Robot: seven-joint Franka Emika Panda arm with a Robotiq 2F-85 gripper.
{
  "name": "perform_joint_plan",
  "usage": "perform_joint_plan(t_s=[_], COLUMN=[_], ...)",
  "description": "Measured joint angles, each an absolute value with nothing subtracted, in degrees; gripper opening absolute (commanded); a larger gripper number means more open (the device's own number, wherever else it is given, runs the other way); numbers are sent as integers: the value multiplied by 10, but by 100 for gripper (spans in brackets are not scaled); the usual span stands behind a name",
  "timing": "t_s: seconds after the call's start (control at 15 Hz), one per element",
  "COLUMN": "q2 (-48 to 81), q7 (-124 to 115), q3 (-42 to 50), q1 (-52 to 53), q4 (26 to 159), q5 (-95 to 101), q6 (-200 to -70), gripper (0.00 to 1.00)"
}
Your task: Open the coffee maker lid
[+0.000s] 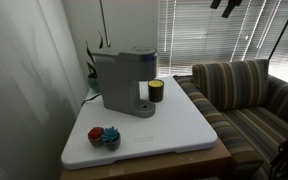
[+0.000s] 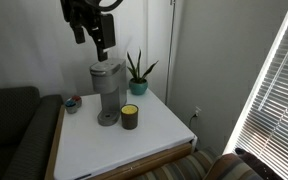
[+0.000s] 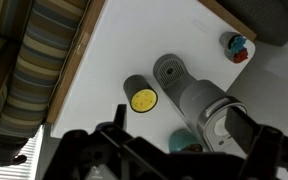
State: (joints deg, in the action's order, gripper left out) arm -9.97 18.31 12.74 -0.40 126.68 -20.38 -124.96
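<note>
The grey coffee maker (image 1: 124, 80) stands at the back of the white table, and it shows in both exterior views (image 2: 106, 90). Its lid (image 1: 134, 52) lies flat and shut. In the wrist view I look down on the lid (image 3: 222, 108) and the round base plate (image 3: 171, 72). My gripper (image 2: 102, 38) hangs in the air off to the couch side of the machine's head, not touching it. In the wrist view its fingers (image 3: 184, 118) are spread apart on either side of the head, open and empty.
A dark yellow-topped cup (image 1: 156, 91) (image 2: 130, 116) (image 3: 141, 98) stands beside the base plate. A red and blue object (image 1: 104, 136) (image 3: 234, 47) lies near a table corner. A potted plant (image 2: 137, 75) stands behind the machine. A striped couch (image 1: 249, 100) adjoins the table.
</note>
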Motion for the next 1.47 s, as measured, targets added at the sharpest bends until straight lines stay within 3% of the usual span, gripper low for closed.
perform_joint_plan(t_s=[0.47,1.0,1.47], q2=[-103,-93,-83], q7=[136,33,32], q3=[103,56,46], q1=[-5,12,21], q4=[1296,1437,1438], q5=[-229,-382,-401], q6=[-1275,-1483,-1498], gripper=[100,100,100])
